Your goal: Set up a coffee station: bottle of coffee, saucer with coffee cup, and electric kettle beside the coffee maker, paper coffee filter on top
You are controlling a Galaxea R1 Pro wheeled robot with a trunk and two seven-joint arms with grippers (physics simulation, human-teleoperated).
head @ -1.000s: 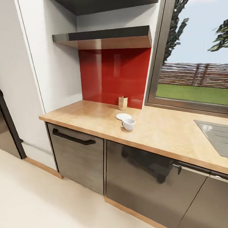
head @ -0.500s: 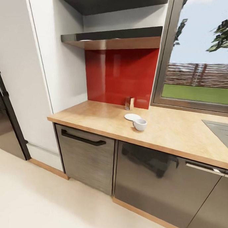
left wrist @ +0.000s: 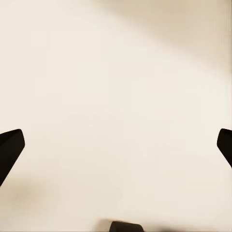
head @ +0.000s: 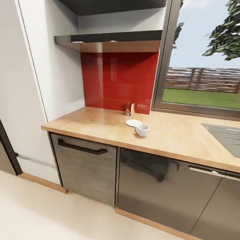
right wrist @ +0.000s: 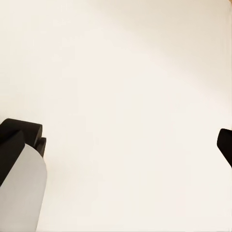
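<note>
Two small white pieces of crockery are seen on the long light beige wood-look kitchen countertop (head: 99, 124): the thin round white saucer (head: 133, 123) and, just beside it toward the counter's front edge, the plain white handled coffee cup (head: 142, 130), not yet set on the saucer. A small tan object (head: 130, 108), too small to be identified, stands against the glossy red backsplash (head: 118, 79). Compared with half a second ago, the whole scene has been shifted leftward and the window (head: 205, 82) framed differently, which is read as the head or base having been turned, not the crockery moved. The approach is judged to be under way, with nothing grasped. The left gripper (left wrist: 116, 145) and the right gripper (right wrist: 128, 140) are shown spread wide over pale floor, nothing held between the fingertips.
</note>
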